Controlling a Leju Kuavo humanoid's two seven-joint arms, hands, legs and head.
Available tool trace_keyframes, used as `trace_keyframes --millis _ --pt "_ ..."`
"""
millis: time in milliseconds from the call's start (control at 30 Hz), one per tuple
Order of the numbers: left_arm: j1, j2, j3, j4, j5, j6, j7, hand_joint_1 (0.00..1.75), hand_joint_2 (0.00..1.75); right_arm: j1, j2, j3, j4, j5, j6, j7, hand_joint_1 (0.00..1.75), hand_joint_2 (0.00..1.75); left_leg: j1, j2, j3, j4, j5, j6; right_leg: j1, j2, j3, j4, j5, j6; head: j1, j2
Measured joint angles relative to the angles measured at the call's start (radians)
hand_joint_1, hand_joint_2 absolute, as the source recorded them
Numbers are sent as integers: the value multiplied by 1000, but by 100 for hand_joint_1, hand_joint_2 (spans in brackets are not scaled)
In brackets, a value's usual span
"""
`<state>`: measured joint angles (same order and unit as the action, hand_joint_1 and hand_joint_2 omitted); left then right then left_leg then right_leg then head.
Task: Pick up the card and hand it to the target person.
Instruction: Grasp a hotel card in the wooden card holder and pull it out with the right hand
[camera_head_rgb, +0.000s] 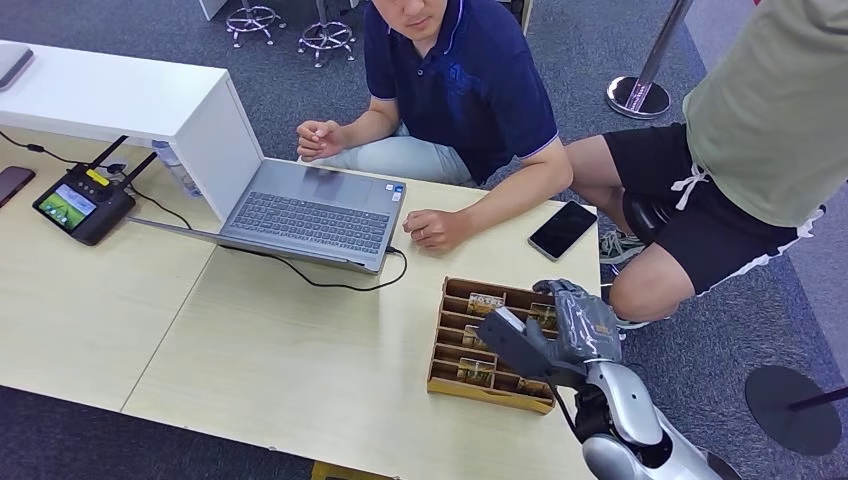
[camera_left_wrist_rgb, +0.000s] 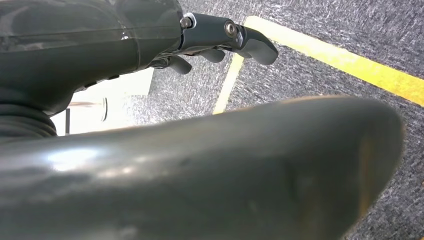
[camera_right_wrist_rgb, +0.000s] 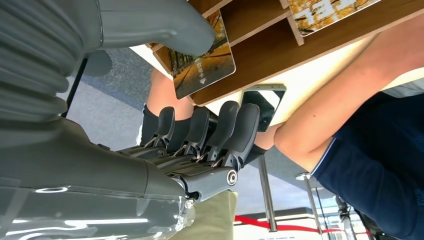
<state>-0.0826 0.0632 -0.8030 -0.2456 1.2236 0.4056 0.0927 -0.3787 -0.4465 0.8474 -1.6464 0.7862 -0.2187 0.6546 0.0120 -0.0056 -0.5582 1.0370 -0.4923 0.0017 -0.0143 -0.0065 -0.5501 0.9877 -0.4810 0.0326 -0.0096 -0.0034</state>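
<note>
A: What does the card (camera_right_wrist_rgb: 202, 57) look like?

B: It is a flat rectangle printed with a yellow-brown autumn picture, with small white marks near one edge. It stands in a slot of the wooden tray (camera_head_rgb: 437, 366), just under the right hand (camera_head_rgb: 565, 325), and sticks out past the tray's rim.

A: Is the right hand holding it?

B: In the right wrist view the thick thumb (camera_right_wrist_rgb: 165, 30) lies across the card's face. The dark fingers (camera_right_wrist_rgb: 242, 130) stand side by side, bent a little, on the far side of the card and apart from it. So the thumb touches the card, but I cannot tell whether the hand really grips it.

A: What else is near that hand?

B: More cards (camera_head_rgb: 476, 371) of the same kind sit in other slots of the tray. A black phone (camera_head_rgb: 562, 229) lies on the table (camera_head_rgb: 250, 350) beyond the hand, near the seated person (camera_head_rgb: 455, 90).

A: And the left hand (camera_left_wrist_rgb: 220, 42)?

B: It hangs over grey carpet (camera_left_wrist_rgb: 320, 85) with a yellow line (camera_left_wrist_rgb: 350, 62), fingers loosely bent, nothing in them.
</note>
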Motion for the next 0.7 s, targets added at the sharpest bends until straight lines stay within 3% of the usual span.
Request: trace_keyframes --millis 700 --pt "0 -9 0 0 2 -5 -4 0 0 -12 -22 1 1 -17 23 31 94 175 0 0 0 0 0 0 0 0 0 0 0 0 0 0"
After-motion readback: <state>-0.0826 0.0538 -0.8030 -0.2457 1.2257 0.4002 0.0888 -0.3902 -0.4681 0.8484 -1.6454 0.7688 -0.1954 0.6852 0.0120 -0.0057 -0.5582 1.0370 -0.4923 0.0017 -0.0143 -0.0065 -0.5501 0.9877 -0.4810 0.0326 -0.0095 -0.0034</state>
